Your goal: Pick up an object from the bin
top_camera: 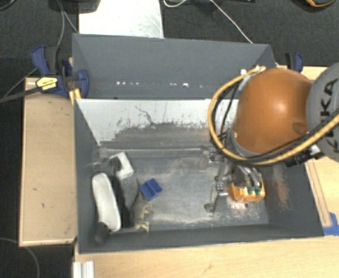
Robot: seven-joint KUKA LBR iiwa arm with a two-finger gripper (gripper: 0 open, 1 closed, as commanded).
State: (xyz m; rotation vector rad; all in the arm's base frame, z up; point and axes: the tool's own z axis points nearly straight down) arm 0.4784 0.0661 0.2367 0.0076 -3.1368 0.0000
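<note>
Gripper (214, 202) low over the right of the grey metal bin (157, 68); open or closed, cannot tell (rounded orange wrist cover (270, 112) overhead). Just beside it, toward the right wall, a small orange-and-white blocky object (247, 191): probably light, stiff, hard plastic, apt to skid on bare metal. Best taken squarely across its short sides. Small blue block (150, 189) and long white padded thing (105, 201) close together, far left.
</note>
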